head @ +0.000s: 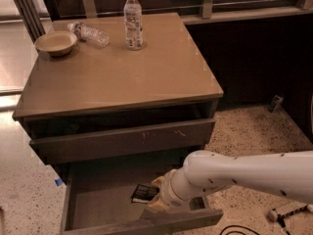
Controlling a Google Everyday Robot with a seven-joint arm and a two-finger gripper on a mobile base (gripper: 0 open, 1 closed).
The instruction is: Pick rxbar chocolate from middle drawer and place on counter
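Note:
The rxbar chocolate (pixel 142 193), a small black bar with pale print, is held in my shut gripper above the floor of the open middle drawer (pixel 98 199), near its front right. My gripper (pixel 155 199) reaches down into the drawer from the right on a white arm (pixel 244 175). Its tip sits right at the bar's right end and hides part of it. The counter (pixel 122 72) is the broad grey-brown top of the cabinet, above and behind the gripper.
On the counter stand an upright water bottle (pixel 133 18), a lying water bottle (pixel 90 33) and a tan bowl (pixel 55 42) at the back left. The scratched upper drawer front (pixel 127 141) overhangs the open drawer. A cable (pixel 283 214) lies on the speckled floor at right.

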